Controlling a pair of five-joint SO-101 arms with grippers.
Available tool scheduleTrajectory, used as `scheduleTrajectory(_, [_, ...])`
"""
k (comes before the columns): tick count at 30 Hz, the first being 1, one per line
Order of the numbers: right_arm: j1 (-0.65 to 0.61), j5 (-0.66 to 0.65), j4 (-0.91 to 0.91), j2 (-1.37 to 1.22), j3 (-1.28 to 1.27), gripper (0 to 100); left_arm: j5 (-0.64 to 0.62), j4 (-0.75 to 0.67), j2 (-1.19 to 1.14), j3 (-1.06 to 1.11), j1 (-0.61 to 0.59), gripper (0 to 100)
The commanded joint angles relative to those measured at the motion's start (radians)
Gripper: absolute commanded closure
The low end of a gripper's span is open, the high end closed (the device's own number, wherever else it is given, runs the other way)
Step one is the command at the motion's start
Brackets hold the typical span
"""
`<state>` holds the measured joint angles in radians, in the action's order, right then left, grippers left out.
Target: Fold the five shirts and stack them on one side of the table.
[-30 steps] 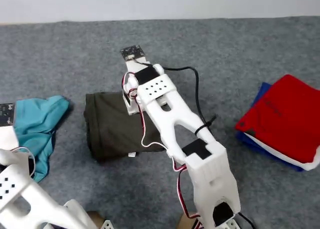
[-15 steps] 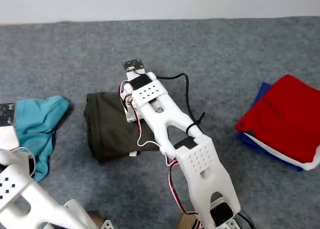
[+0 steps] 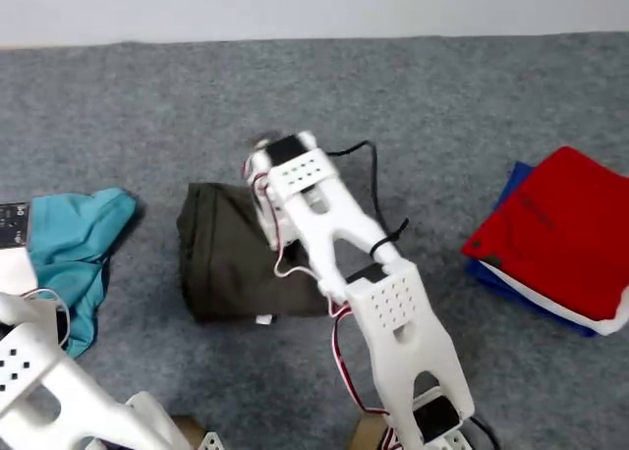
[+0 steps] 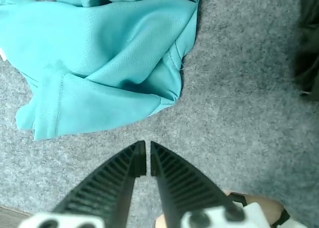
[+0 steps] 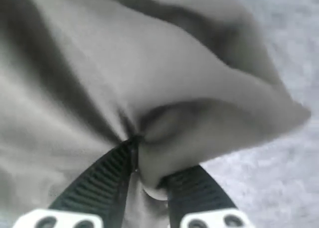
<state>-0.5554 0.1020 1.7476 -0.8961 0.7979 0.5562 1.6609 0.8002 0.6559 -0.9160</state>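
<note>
A grey worktop [image 3: 472, 106] carries everything. At its right edge lies a folded stack: a red shirt [image 3: 560, 224] on top, a blue shirt [image 3: 513, 187] under it, and a strip of white cloth [image 3: 609, 322] showing at the lower edge. At the far left lies a teal shirt [image 3: 74, 239], crumpled and unfolded, well apart from the stack.

Between them, near the middle, lies a dark olive shirt [image 3: 221, 263], partly folded, with the right arm [image 3: 324, 224] stretched over its right side and covering that part from above. The right gripper [image 5: 147, 163] points down into the cloth, its fingers clenched on a bunched fold of the dark olive shirt [image 5: 149, 63].

The left arm [image 3: 39, 381] sits at the lower left corner. The left gripper [image 4: 148, 151] hangs over bare worktop just beside the teal shirt [image 4: 109, 63], its fingers pressed together with nothing between them.
</note>
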Motion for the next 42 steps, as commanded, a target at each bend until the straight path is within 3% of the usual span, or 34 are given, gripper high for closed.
scheduleTrajectory(1, [0.104, -0.058, 0.047, 0.016, 0.130, 98.8, 0.002, -0.008, 0.021, -0.025, 0.003, 98])
scheduleTrajectory(5, [0.206, -0.161, 0.047, 0.008, 0.210, 98.9, 0.002, -0.008, 0.021, -0.025, 0.003, 98])
scheduleTrajectory(9, [0.263, -0.397, 0.008, -0.015, 0.285, 98.9, 0.002, -0.008, 0.021, -0.025, 0.003, 98])
scheduleTrajectory(14, [0.262, -0.683, -0.136, -0.079, 0.367, 98.9, 0.002, -0.011, 0.021, -0.025, 0.005, 98])
scheduleTrajectory(19, [0.217, -0.807, -0.266, -0.151, 0.462, 98.8, 0.002, -0.009, 0.021, -0.025, 0.005, 98])
scheduleTrajectory(22, [0.199, -0.810, -0.295, -0.182, 0.528, 97.4, 0.002, -0.008, 0.021, -0.025, 0.005, 98])
scheduleTrajectory(28, [0.199, -0.795, -0.268, -0.211, 0.618, 82.7, 0.002, -0.008, 0.021, -0.025, 0.005, 98])
scheduleTrajectory(33, [0.196, -0.631, -0.200, -0.208, 0.740, 79.5, 0.002, -0.008, 0.021, -0.025, 0.005, 98])
scheduleTrajectory(38, [0.119, -0.462, -0.033, -0.208, 0.888, 82.4, 0.002, -0.008, 0.021, -0.025, 0.005, 98])
scheduleTrajectory(42, [0.022, -0.411, 0.031, -0.217, 0.878, 90.8, 0.002, -0.009, 0.021, -0.025, 0.005, 98])
